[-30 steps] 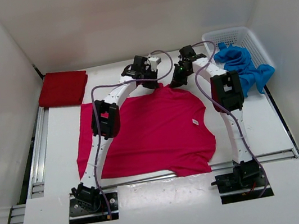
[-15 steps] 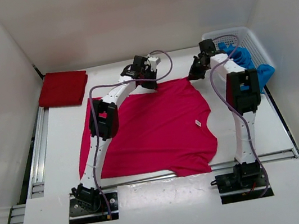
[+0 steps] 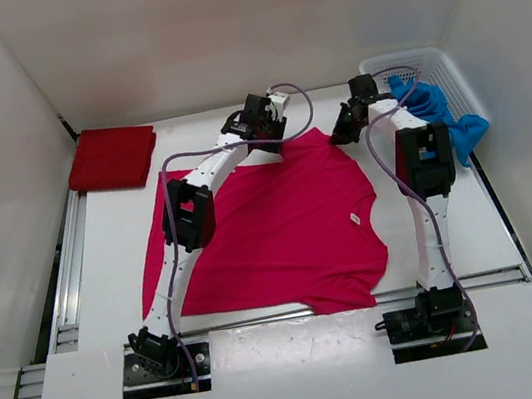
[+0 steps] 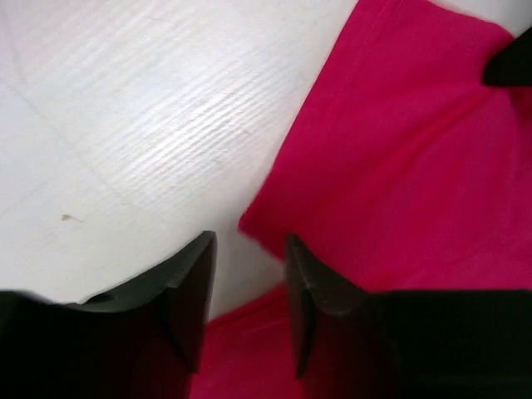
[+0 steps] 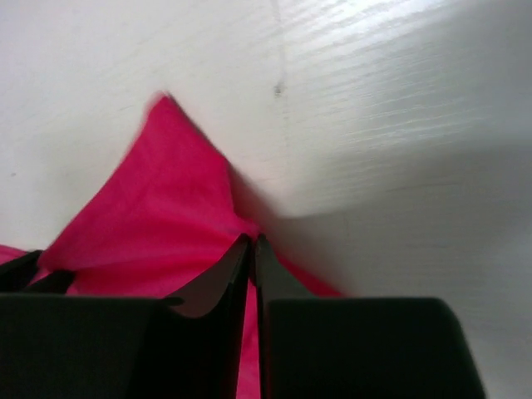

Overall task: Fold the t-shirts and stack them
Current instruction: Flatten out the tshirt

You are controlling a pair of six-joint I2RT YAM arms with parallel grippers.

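The magenta-pink t-shirt (image 3: pixel 281 227) lies spread in the middle of the table. My left gripper (image 3: pixel 275 141) hovers at its far edge, open; in the left wrist view its fingertips (image 4: pixel 249 249) straddle a cloth edge (image 4: pixel 399 166) without pinching it. At the far right corner of the shirt my right gripper (image 3: pixel 342 133) is shut on the cloth, and in the right wrist view its tips (image 5: pixel 252 241) nip a pink fold (image 5: pixel 158 216). A folded dark red t-shirt (image 3: pixel 111 158) rests at the far left. The bright blue t-shirt (image 3: pixel 435 117) hangs crumpled out of the basket.
A white mesh basket (image 3: pixel 421 58) stands at the far right corner against the wall. White walls close in the table on three sides. Metal rails run along the left and near edges.
My right gripper has drawn the shirt's far corner out to the right, flattening the far edge. My left gripper shut, then opened and let go of the cloth.
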